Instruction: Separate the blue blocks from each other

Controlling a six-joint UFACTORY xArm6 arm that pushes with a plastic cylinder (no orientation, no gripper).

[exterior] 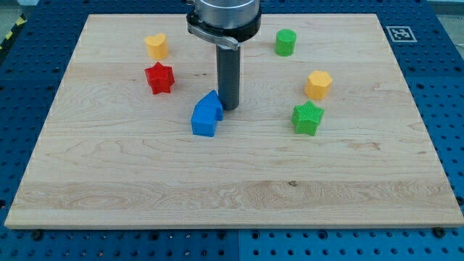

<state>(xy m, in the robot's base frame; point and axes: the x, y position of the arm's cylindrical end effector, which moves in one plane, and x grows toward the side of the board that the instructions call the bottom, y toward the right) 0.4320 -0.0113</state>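
Two blue blocks touch each other near the board's middle: one blue block (pixel 205 121) toward the view's bottom left and another blue block (pixel 213 102) just above and right of it, shapes hard to tell apart. My tip (pixel 230 108) stands on the board right beside the upper blue block, at its right edge, touching or nearly touching it. The dark rod rises straight up to the arm at the view's top.
A red star block (pixel 159 77) and a yellow heart block (pixel 156 46) lie at the upper left. A green cylinder (pixel 286 42), a yellow hexagon block (pixel 318 85) and a green star block (pixel 307 117) lie at the right. The wooden board (pixel 232 196) sits on a blue perforated table.
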